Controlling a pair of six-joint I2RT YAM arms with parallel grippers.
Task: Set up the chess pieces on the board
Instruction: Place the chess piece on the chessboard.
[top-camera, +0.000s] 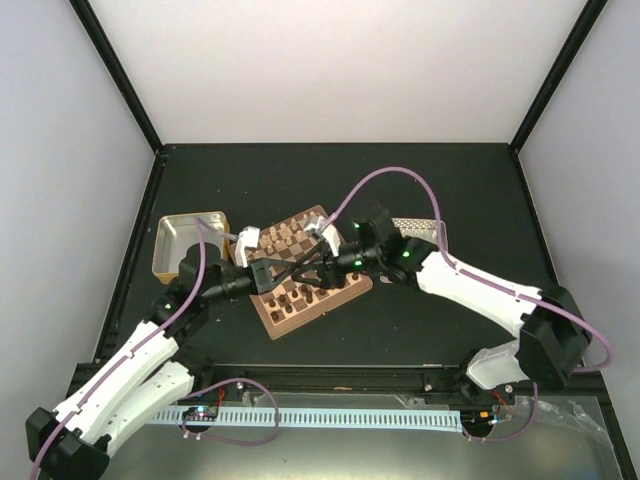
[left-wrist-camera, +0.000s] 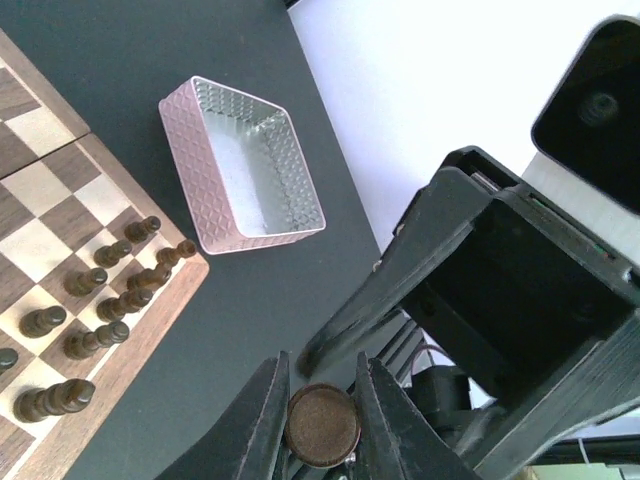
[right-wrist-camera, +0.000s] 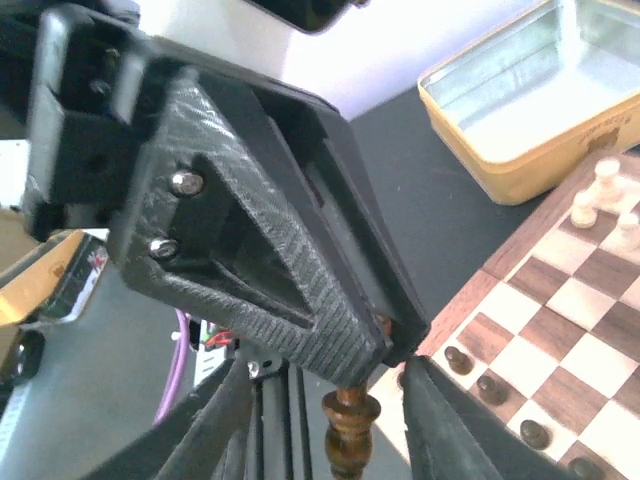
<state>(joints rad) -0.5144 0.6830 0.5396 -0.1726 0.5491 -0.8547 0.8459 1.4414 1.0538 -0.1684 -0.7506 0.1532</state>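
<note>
My two arms meet well above the chequered wooden chessboard with the reddish rim (left-wrist-camera: 150, 335), which looks to me like a mid-air hand-off to re-grip one man. The left gripper (left-wrist-camera: 322, 385) has its jaws clamped on the round base of a dark brown turned wooden chess piece (left-wrist-camera: 322, 427). The right gripper (right-wrist-camera: 328, 400) stands with its jaws parted either side of that piece, with gaps showing. I can't tell which piece it is. From above, both arms hide the board's middle squares.
</note>
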